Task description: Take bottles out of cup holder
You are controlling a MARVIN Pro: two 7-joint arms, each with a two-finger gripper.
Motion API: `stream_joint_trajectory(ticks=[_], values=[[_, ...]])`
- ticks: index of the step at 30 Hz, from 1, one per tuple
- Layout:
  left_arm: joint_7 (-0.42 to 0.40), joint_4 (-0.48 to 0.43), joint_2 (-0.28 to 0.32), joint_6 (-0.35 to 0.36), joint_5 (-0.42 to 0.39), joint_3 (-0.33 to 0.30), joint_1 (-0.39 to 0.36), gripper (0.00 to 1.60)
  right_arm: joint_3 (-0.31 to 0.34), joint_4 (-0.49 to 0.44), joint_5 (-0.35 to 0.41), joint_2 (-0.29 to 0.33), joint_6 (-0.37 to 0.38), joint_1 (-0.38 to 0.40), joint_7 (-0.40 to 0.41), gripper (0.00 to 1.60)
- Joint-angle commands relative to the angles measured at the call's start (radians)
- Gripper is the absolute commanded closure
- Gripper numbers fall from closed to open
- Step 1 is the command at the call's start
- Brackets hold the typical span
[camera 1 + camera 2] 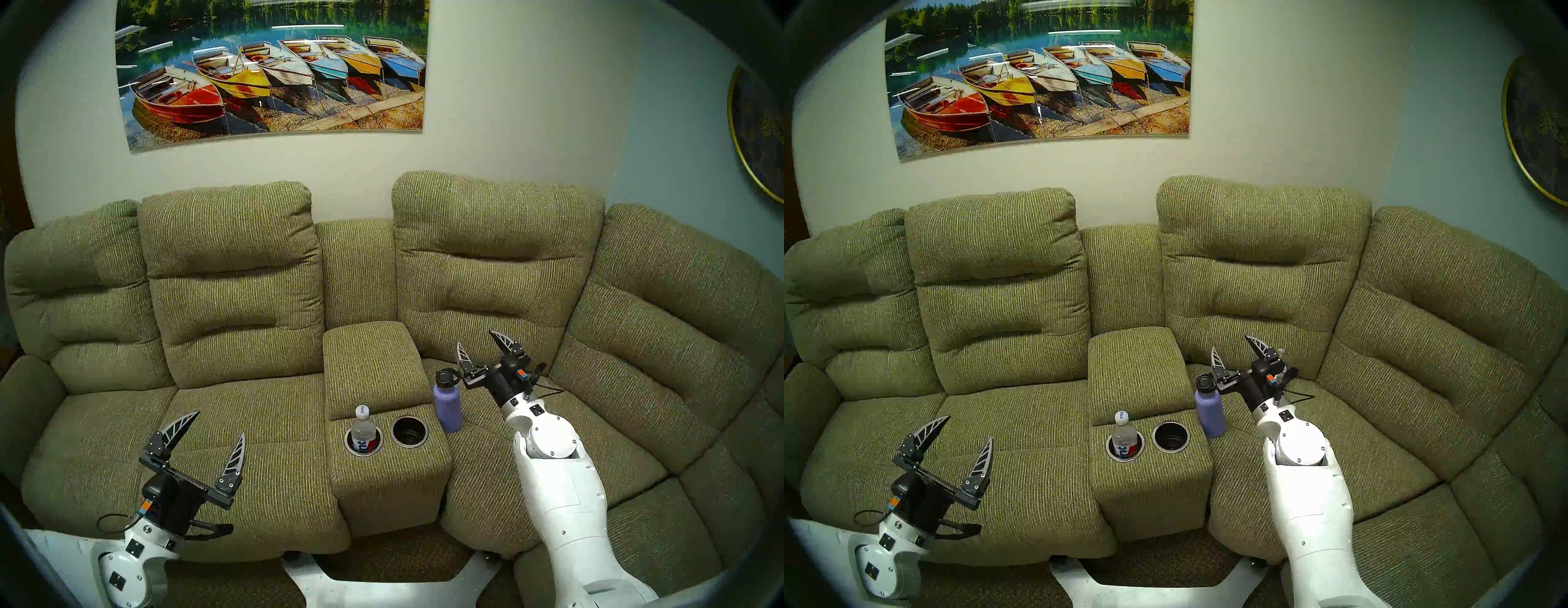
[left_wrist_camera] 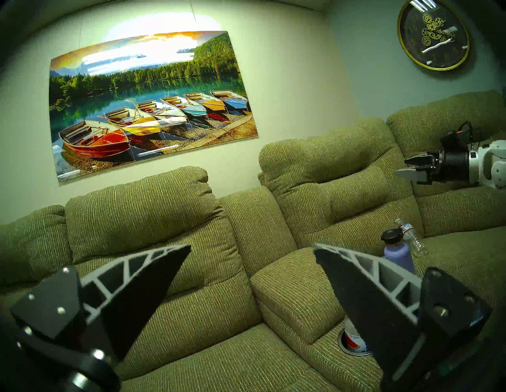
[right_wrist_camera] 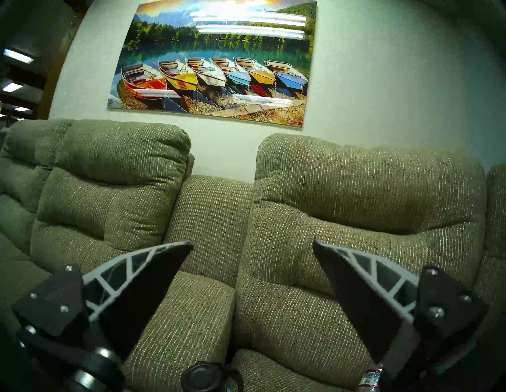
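Observation:
A clear bottle with a white cap (image 1: pixel 362 429) (image 1: pixel 1123 433) stands in the left well of the cup holder (image 1: pixel 355 452). The right well (image 1: pixel 409 432) (image 1: pixel 1171 436) is empty. In the left wrist view the bottle (image 2: pixel 351 336) is partly hidden by a finger. A second clear bottle (image 2: pixel 412 238) (image 3: pixel 371 379) lies on the right seat behind the flask; the right gripper hides most of it in the head views. My left gripper (image 1: pixel 220 424) (image 1: pixel 969 429) is open and empty over the left seat. My right gripper (image 1: pixel 475 339) (image 1: pixel 1230 343) (image 2: pixel 400 167) is open and empty above the right seat.
A lavender flask with a black loop lid (image 1: pixel 446 401) (image 1: pixel 1208 407) (image 2: pixel 397 251) stands on the right seat against the console, just below my right gripper. The padded console lid (image 1: pixel 369 361) rises behind the wells. Sofa backrests stand close behind.

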Motion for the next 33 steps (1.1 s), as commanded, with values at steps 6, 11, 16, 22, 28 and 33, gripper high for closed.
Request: stream_joint_trajectory(ticks=[6,11,16,22,28,33], values=[[-0.188,0.018,-0.136,0.148,-0.033,0.025,-0.180,0.00,0.004,-0.184,0.003,-0.015,0.098,-0.081,0.014,0.00],[-0.271,0.032,-0.207,0.231,-0.054,0.028,-0.237,0.00,0.007,-0.238,-0.001,-0.019,0.151,-0.109,0.017,0.00],[-0.344,0.048,-0.258,0.297,-0.078,0.034,-0.286,0.00,0.009,-0.295,-0.009,-0.024,0.217,-0.137,0.016,0.00],[-0.426,0.106,-0.343,0.353,-0.093,0.058,-0.369,0.00,0.009,-0.376,-0.027,-0.032,0.324,-0.173,0.009,0.00],[-0.467,0.197,-0.427,0.338,-0.108,0.094,-0.434,0.00,0.006,-0.430,-0.052,-0.041,0.414,-0.191,-0.001,0.00],[-0.484,0.284,-0.455,0.324,-0.154,0.150,-0.477,0.00,0.005,-0.434,-0.058,-0.042,0.429,-0.191,-0.002,0.00]])
